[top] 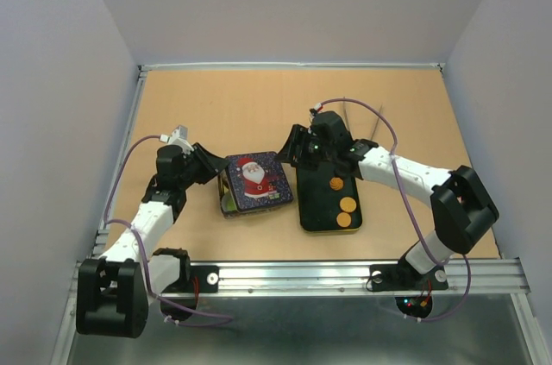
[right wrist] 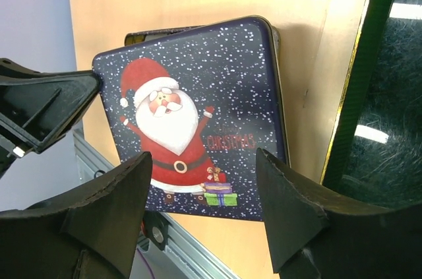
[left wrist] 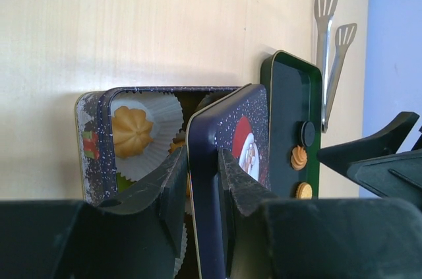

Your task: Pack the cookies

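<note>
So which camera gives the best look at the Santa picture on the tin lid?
The right wrist view: the lid faces it, Santa large and clear. The top external view shows it small but whole. The left wrist view catches it at a slant, pinched by the left gripper.
</note>
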You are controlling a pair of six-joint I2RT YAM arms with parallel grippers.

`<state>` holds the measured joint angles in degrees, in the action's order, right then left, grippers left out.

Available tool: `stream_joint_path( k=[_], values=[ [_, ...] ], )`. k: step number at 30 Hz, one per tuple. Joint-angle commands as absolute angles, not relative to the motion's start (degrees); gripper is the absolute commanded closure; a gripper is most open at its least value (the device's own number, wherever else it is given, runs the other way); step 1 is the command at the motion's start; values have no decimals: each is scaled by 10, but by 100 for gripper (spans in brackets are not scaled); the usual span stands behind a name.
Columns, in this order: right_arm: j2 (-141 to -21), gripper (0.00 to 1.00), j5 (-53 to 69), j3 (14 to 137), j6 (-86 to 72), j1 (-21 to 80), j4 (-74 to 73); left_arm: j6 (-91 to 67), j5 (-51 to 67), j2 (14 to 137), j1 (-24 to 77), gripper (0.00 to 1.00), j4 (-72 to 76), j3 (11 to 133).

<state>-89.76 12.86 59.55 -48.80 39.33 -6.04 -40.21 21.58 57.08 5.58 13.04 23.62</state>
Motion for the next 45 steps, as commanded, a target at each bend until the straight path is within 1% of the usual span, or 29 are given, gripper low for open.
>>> stream_joint_path(
  k=[1,10,19,22,23,26,27,29,32,38,45],
  values=[
    [-915,30,129,606,-476,389,-56,-377,211,581,40,88,137,229],
    [-982,31,154,633,-461,389,-55,-374,196,603,34,88,127,229],
    [-1005,31,167,638,-457,389,-49,-374,186,627,33,88,127,226],
    [-1003,35,172,635,-460,390,-46,-374,186,635,32,88,129,227],
    [-1001,39,175,635,-460,389,-45,-374,187,635,32,88,129,227],
    [-997,45,178,637,-460,389,-46,-374,185,635,32,88,129,228],
    [-996,51,178,637,-461,390,-45,-374,185,633,32,89,128,229],
    [-991,56,179,636,-463,389,-44,-376,183,628,32,89,127,228],
    [-989,59,182,635,-468,390,-42,-380,176,610,32,88,114,229],
    [-986,60,185,635,-470,389,-43,-380,148,569,32,85,60,257],
    [-988,62,186,641,-474,389,-40,-374,73,535,32,79,-23,289]
  ],
)
